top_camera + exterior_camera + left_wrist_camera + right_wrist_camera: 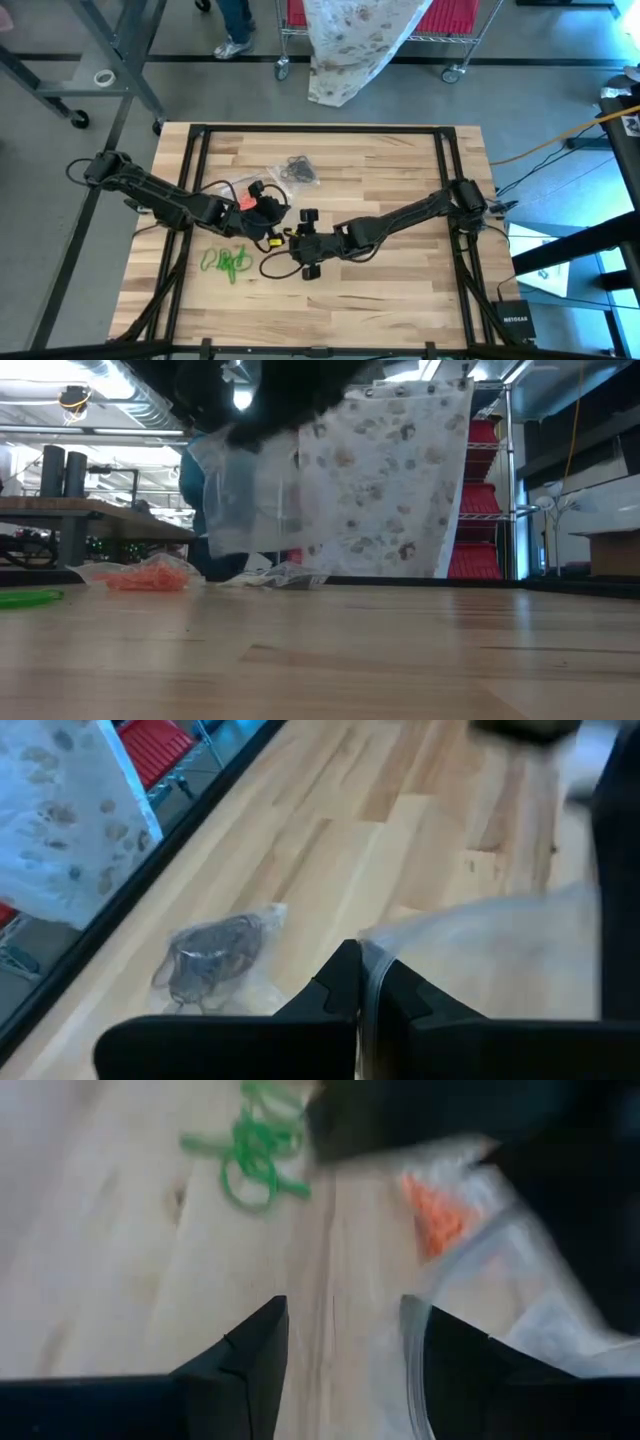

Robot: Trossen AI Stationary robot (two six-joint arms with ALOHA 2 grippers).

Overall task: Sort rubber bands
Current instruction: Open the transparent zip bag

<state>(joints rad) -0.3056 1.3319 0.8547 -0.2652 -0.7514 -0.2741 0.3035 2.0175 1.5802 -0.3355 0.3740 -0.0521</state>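
A loose bunch of green rubber bands (pixel 228 262) (pixel 255 1150) lies on the wood. Orange bands (pixel 150 575) (pixel 435 1210) sit in a clear bag on the table. Black bands lie in another clear bag (pixel 295 170) (pixel 215 955) farther back. My left gripper (pixel 268 215) (pixel 362 995) is shut on a clear plastic bag (pixel 240 490) (pixel 480 955). My right gripper (pixel 285 242) (pixel 345 1350) is open just beside it, well above the table, with the bag's edge (pixel 412 1380) along the inside of one finger. My left gripper pinches the clear bag's edge (pixel 366 970) between its two fingers. The bag hangs below the grippers in the low view, its lower end (pixel 235 550) above the table. My right gripper stands at the bag's edge; I cannot tell whether it touches it.
The black frame rails (pixel 195 180) run along the table's left, right and far sides. A patterned cloth (pixel 385 480) hangs over a cart with red bins beyond the far edge. Bare wood (pixel 390 280) lies toward the table's near right.
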